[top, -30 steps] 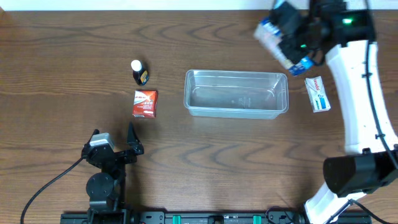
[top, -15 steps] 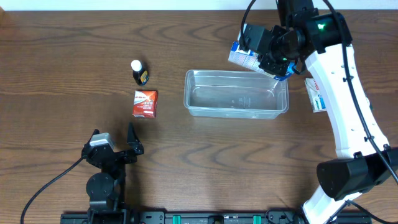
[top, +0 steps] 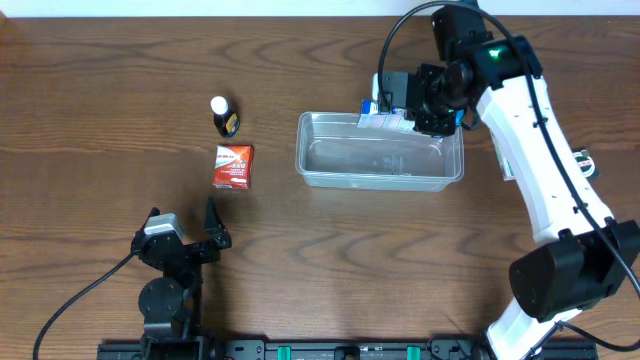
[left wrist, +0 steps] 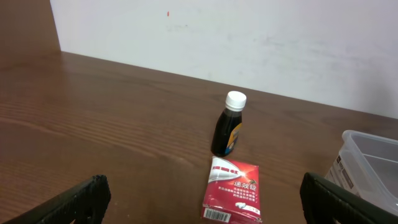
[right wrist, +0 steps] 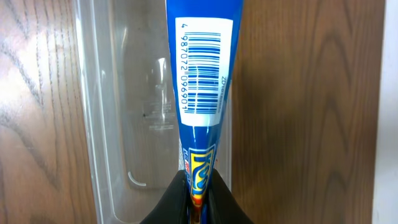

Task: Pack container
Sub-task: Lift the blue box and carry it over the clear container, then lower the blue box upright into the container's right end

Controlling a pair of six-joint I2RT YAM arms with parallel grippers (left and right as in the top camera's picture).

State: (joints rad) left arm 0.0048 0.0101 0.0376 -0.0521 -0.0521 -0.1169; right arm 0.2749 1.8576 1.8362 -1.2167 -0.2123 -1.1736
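Observation:
The container is a clear shallow tub at the table's middle right. My right gripper is shut on a blue packet with a barcode, held over the tub's back rim. In the right wrist view the blue packet hangs edge-on from the gripper, above the container along its right wall. My left gripper rests open near the front left, holding nothing. In the left wrist view the gripper faces a red packet.
A dark bottle with a white cap stands left of the container, with the red packet lying just in front of it. The left wrist view shows the bottle upright and a container corner at the right edge.
My right arm has swung left and towards the front from the back right, carrying the blue packet to the container's back rim. The left arm has not moved.

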